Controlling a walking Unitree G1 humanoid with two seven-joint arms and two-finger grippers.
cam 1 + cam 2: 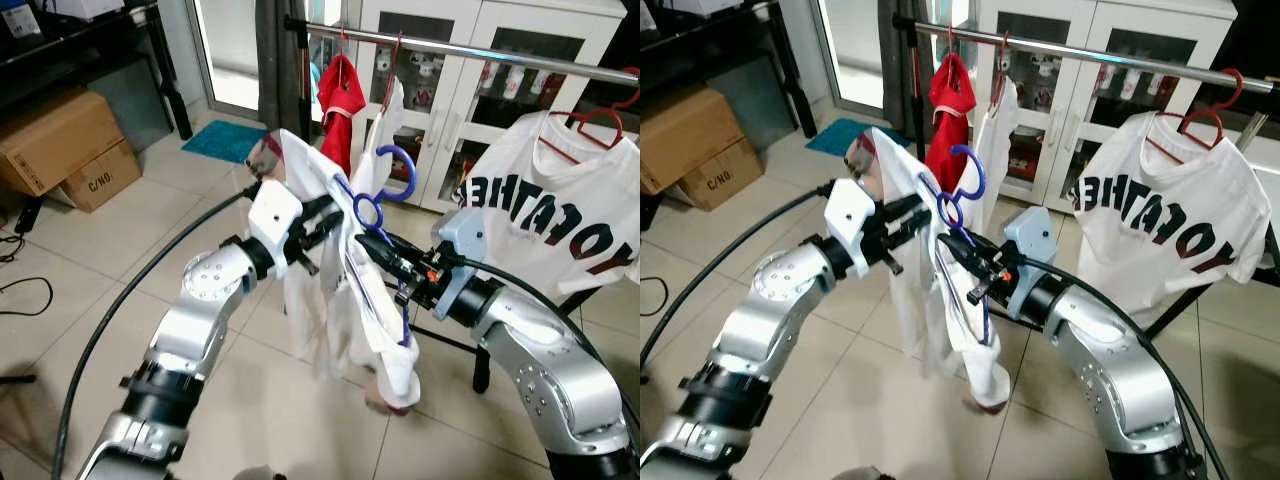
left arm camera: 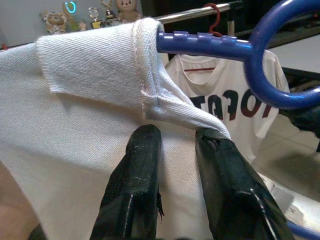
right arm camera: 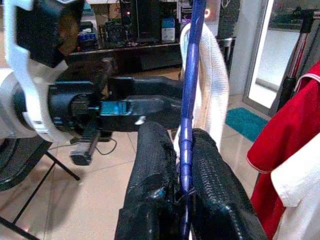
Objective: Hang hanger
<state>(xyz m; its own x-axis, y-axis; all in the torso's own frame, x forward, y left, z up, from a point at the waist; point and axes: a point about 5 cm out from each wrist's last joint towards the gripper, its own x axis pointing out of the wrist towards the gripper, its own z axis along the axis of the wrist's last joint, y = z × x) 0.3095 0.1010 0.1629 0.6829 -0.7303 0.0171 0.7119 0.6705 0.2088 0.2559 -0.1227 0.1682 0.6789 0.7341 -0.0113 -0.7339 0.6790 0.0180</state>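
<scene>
Right now both arms are meeting in front of the clothes rail (image 1: 470, 48), holding a white polo shirt (image 1: 365, 300) on a blue hanger (image 1: 385, 190) between them. The right gripper (image 3: 184, 150) is pinching the blue hanger's bar between its two black fingers, clamped tight on it, with white cloth draped just behind. The left gripper (image 2: 177, 145) is pressing in at the shirt's collar area from the other side; its fingers (image 2: 142, 165) are sitting narrowly apart with white fabric against their tips, though I cannot tell whether any cloth is actually caught between them. The hanger's blue hook is curling up above the two grippers, below the rail and not touching it. The shirt is hanging down limp from the hanger, its hem dangling well above the tiled floor (image 1: 200, 210).

On the rail, a red garment (image 1: 340, 100) and a narrow white one (image 1: 392, 120) are hanging side by side to the left, and a white T-shirt with dark lettering (image 1: 555, 215) is hanging on a red hanger (image 1: 600, 125) further right. White glass-door cabinets (image 1: 480, 90) are standing behind the rail. Off to the left, cardboard boxes (image 1: 70, 150) are sitting on the floor near a teal mat (image 1: 225, 140), and a thick black cable (image 1: 130, 300) is arcing across the left side
</scene>
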